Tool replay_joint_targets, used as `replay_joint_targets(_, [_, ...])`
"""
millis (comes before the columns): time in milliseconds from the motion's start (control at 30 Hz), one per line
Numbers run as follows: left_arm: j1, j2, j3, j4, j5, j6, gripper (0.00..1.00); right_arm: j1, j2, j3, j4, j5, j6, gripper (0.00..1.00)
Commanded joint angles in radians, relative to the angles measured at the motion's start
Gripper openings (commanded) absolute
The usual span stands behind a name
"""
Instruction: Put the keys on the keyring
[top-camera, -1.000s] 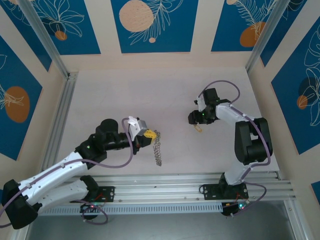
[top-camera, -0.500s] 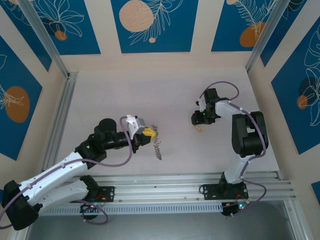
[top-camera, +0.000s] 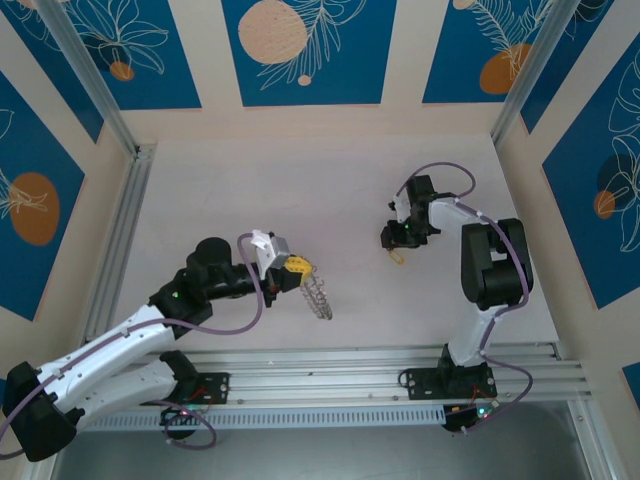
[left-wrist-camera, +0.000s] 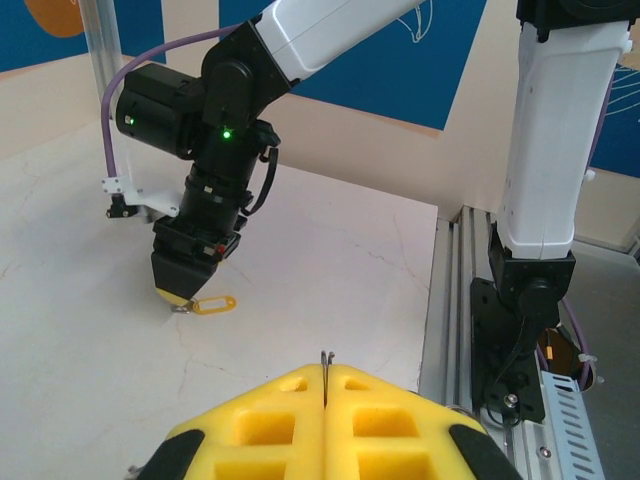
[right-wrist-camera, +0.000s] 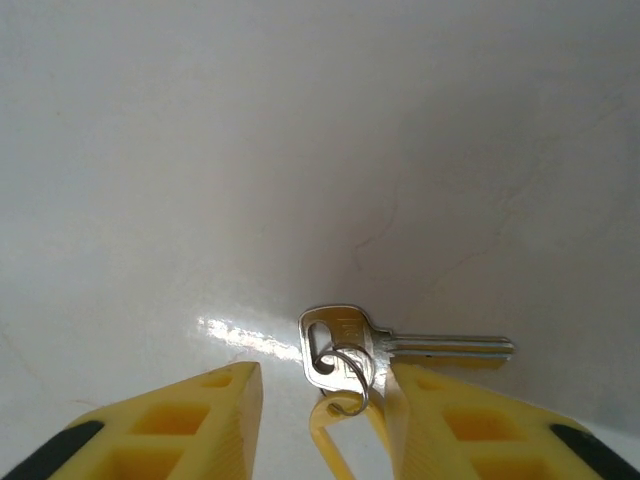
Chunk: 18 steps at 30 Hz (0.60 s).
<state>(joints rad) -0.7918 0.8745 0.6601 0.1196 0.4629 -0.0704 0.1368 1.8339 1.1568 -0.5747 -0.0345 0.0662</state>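
The keyring (top-camera: 319, 297), a grey chain-like loop, hangs from the tip of the left end effector (top-camera: 298, 266) over the near middle of the counter (top-camera: 250, 190), slanting down and away from it toward the right arm's side. The left wrist view shows the two yellow fingers (left-wrist-camera: 270, 425) pressed together with a thin sliver of metal pinched in the seam between them, so that end effector is clamped on the keyring. Well apart from it, the right end effector (right-wrist-camera: 322, 372) points down at the counter with its fingers (right-wrist-camera: 190, 415) standing apart. A silvery key (right-wrist-camera: 430, 347) lies flat on the counter there: its head sits in the gap, nearer the finger at the picture's right, and its blade runs out sideways past that finger's tip. Whether that finger touches the key cannot be told. A small split ring (right-wrist-camera: 347, 372) passes through the hole in the head, and a yellow tag (right-wrist-camera: 335, 445) loops back from it between the fingers. By count there is one key, one small ring, one tag, one keyring, and two end effectors. Compared with a second ago, the keyring no longer hangs long and straight; it looks shorter and has swung to a slant. The right arm's elbow has drawn in closer over its base, while its end effector sits at almost the same spot above the key.
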Motion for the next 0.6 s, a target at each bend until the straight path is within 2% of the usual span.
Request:
replay_joint_targets(0, [0.009, -0.027, -0.006, 0.055, 0.023, -0.005, 0.0, -0.002, 0.019, 0.014, -0.034, -0.042, -0.011, 0.35])
replay_joint_targets(267, [0.009, -0.031, -0.009, 0.061, 0.024, -0.006, 0.0, -0.004, 0.018, 0.0, -0.03, -0.041, -0.012, 0.33])
replay_joint_targets(567, [0.009, -0.04, -0.011, 0.058, 0.02, -0.003, 0.0, -0.006, 0.028, 0.001, -0.028, -0.035, -0.019, 0.22])
